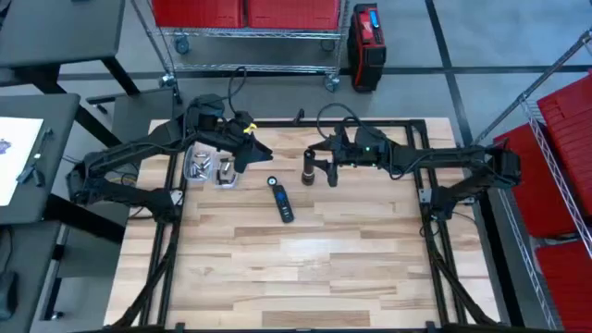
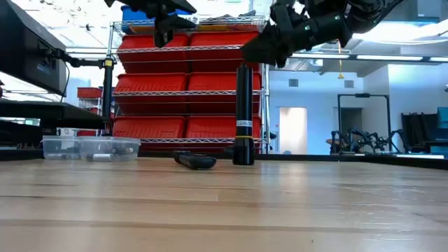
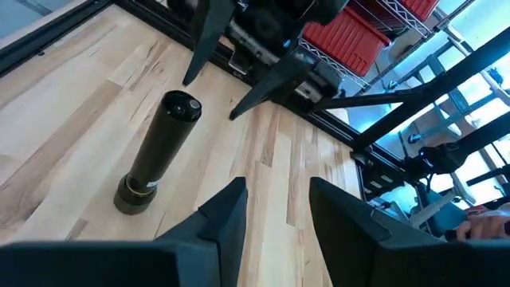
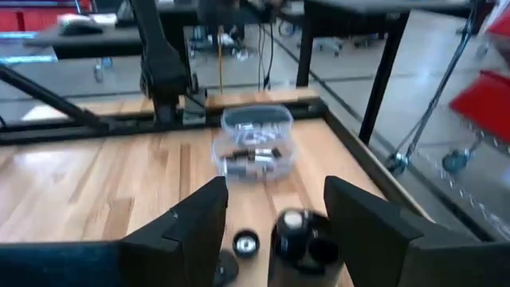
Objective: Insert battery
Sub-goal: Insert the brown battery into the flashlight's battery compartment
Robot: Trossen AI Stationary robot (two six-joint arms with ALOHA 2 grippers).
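Note:
A black flashlight tube (image 1: 308, 169) stands upright on its wider end near the table's far middle; its top (image 4: 293, 222) shows a pale round spot. My right gripper (image 4: 275, 187) is open and hovers just above and to the right of the tube's top (image 2: 243, 68), touching nothing. My left gripper (image 3: 275, 187), also open and empty, hangs in the air left of the tube (image 3: 158, 151), near the clear containers (image 1: 209, 167). These hold several small silvery cylinders that look like batteries (image 4: 249, 155).
A short dark piece with a blue end (image 1: 280, 199) lies flat on the wood to the left of the tube and a little nearer the front, also seen in the low view (image 2: 194, 161). The near half of the table (image 1: 305, 268) is bare wood. Red bins on a wire rack (image 2: 189, 91) stand behind the table.

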